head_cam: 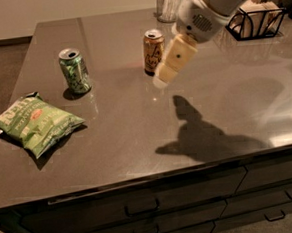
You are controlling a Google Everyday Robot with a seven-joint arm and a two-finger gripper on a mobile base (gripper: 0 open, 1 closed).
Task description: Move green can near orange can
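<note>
Hovering beside orange can (pixel 153 52): gripper (pixel 161 78), opening unreadable, arm (pixel 213 3) cropped at top; green can (pixel 74 71) apart.

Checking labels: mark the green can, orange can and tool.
Green-and-white aluminium drink can (pixel 75 72), camera view, side.
Orange-gold aluminium drink can (pixel 153 53), camera view, side.
Cream tool (pixel 160 81), camera view, tip beside that can.

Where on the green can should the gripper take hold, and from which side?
Probably mid-body of the green can, from the side facing the orange can: it stands upright, round sides free, and the gripper hangs on that side.
</note>
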